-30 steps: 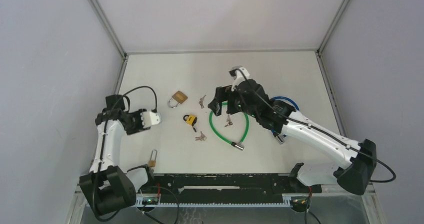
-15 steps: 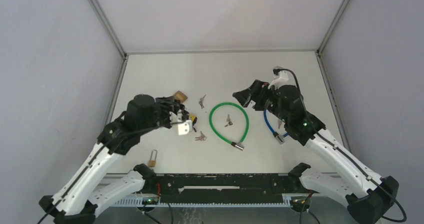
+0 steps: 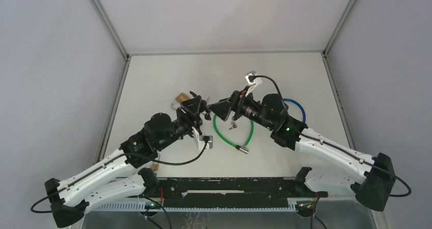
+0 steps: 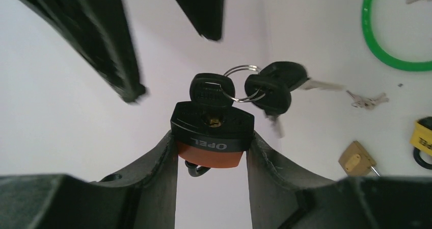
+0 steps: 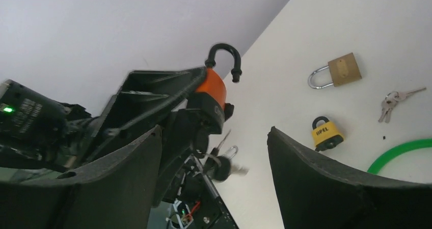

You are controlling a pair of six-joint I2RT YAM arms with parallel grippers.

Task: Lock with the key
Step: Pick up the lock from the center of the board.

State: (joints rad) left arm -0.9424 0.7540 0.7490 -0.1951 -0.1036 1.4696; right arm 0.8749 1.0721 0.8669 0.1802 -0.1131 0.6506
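Two robot arms meet in mid-air over a white surface (image 3: 285, 76), tips almost nose to nose.

**Left arm:** the left fingers (image 4: 163, 162) are closed partway onto an orange padlock (image 4: 211, 137) w/ a black base. They grip it by its two sides & hold it off the surface, keyhole end facing the other arm. A black-headed key (image 4: 211, 90) sits in the keyhole, and a ring w/ spare keys (image 4: 275, 88) dangles from it. The U-shaped shackle (image 5: 224, 53) stands raised w/ one end free of the body, i.e. the lock is open.

**Right arm:** the right fingers (image 5: 305, 173) are spread wide w/ nothing btwn them. They point at the key end of the padlock but are apart from it.

**Progress (a judgement):** approx. early to mid.
- Done: padlock lifted & steadied, key in the keyhole, 2nd arm lined up.
- Left to do: right fingers close on the key head, shackle goes down into the body, key gets turned, prob. then drawn out.
- Can't tell whether the key is pushed fully home.

**Also on the surface, none in either arm's grip:**
- a green cable lock (image 4: 369, 15) & a blue cable lock (image 3: 298, 106)
- a brass padlock (image 5: 344, 70)
- a small yellow padlock (image 5: 326, 133)
- a loose bunch of keys (image 5: 395, 102)
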